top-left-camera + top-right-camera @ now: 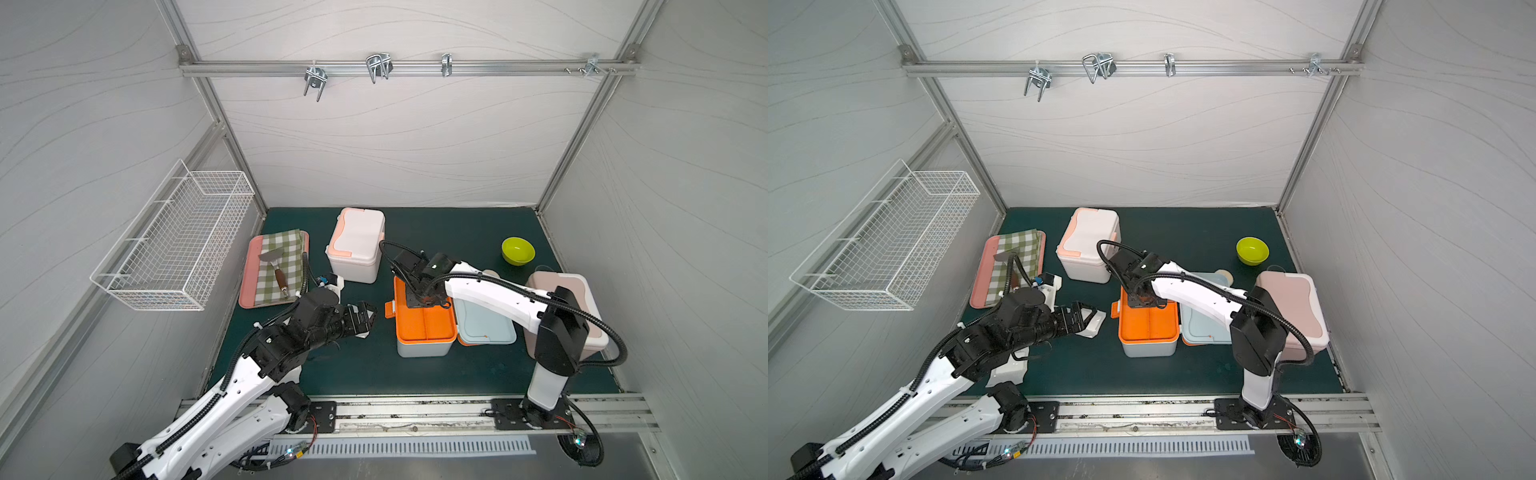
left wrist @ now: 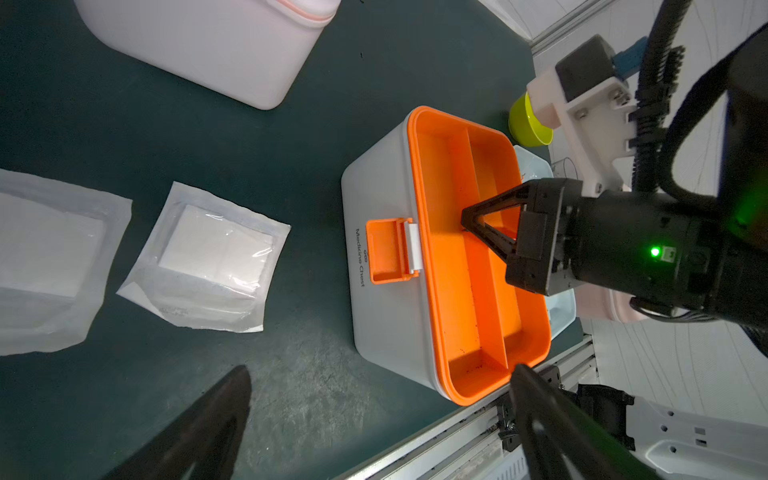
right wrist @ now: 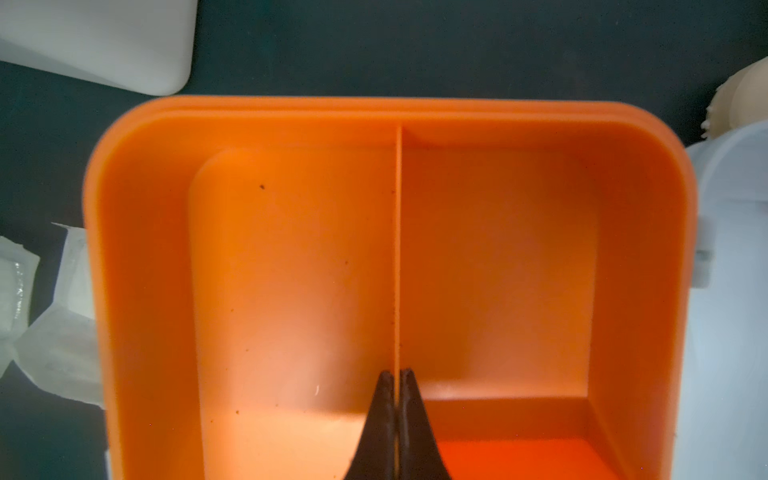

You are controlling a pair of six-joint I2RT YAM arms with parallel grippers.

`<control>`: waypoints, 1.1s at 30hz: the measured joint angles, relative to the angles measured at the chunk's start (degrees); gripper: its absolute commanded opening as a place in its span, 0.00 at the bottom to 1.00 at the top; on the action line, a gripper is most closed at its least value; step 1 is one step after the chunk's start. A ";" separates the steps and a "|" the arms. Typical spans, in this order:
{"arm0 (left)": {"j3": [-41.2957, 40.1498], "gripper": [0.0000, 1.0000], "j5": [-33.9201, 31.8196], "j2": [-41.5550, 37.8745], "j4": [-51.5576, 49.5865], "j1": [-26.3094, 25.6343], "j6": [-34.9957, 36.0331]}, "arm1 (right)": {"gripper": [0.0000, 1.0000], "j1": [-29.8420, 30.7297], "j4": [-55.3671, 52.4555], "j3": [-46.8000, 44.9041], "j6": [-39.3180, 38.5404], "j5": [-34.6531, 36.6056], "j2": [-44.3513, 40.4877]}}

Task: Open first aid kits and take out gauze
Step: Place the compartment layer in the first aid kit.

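**On the counter [image 1: 374,374]: blue box open, gauze out**

Far left, tray [image 1: 253,266] with checked cloth [image 1: 282,266]. White box [image 1: 355,249] just right of it, lid down. Left gripper [image 1: 370,318] spread wide, holding nothing, above two gauze packets [image 2: 208,253] lying flat on the counter, left of the blue box [image 1: 422,349]. Its lid [image 1: 486,324] lies flat on its right side; orange insert [image 1: 419,324] sits in it. Right gripper [image 3: 399,374] pinched shut on the insert's divider [image 3: 399,249]. Pink box [image 1: 594,320] far right, lid down.
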 measured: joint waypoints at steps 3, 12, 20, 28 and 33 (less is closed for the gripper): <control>0.00 0.97 0.02 -0.13 -0.02 0.00 -0.02 | 0.21 -0.15 0.28 -0.26 0.83 -1.20 0.00; 1.22 0.97 0.22 2.14 -0.63 -1.49 0.39 | 0.82 -1.46 -0.17 -1.22 1.16 -3.34 -2.43; 13.40 0.97 -4.33 14.75 -1.81 -12.66 2.89 | 0.99 -4.20 -0.35 -4.90 -4.00 -3.23 -16.15; 23.74 0.96 -3.98 30.08 -2.01 -15.87 5.62 | 0.99 -21.14 5.18 -21.73 -13.73 -11.50 -35.91; 29.33 0.96 -2.45 38.93 -2.47 -16.04 7.06 | 0.99 -37.29 6.71 -28.76 -18.18 -20.22 -41.24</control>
